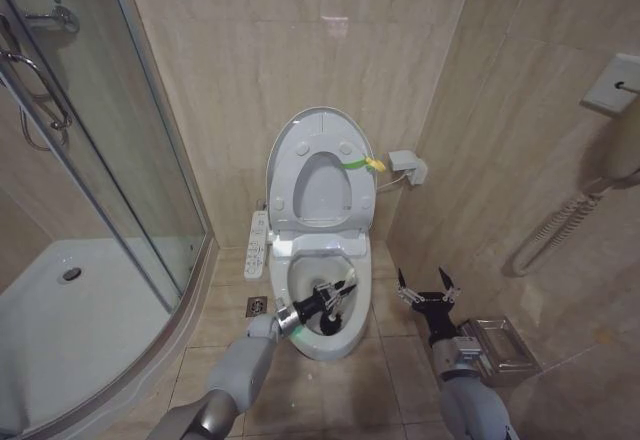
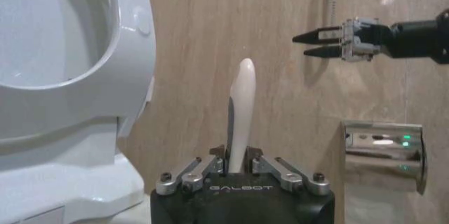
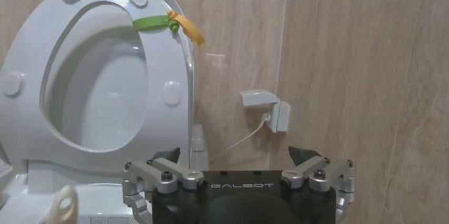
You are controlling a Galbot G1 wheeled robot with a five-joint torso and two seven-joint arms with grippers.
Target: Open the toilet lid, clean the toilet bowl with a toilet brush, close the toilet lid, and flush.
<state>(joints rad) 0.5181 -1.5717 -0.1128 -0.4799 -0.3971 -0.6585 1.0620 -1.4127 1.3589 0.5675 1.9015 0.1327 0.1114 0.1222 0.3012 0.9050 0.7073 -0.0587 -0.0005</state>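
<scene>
Toilet brush (image 1: pixel 338 290) in toilet bowl (image 1: pixel 322 345), left gripper (image 1: pixel 330 299) gripping

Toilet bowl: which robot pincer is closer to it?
Left. The left pincer is over the toilet bowl, holding the toilet brush. The right pincer hovers open beside it, above the floor.

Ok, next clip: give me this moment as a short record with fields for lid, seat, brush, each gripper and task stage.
lid: toilet lid raised, leaning back against the wall, yellow-green loop at its edge
seat: ring seat also raised
brush: toilet brush held by its white handle, over the toilet bowl
left gripper: left gripper shut on the brush handle, above the bowl
right gripper: right gripper open, empty, beside the bowl on the robot's right
stage: lid open, brush at the bowl; lid not yet closed
</scene>
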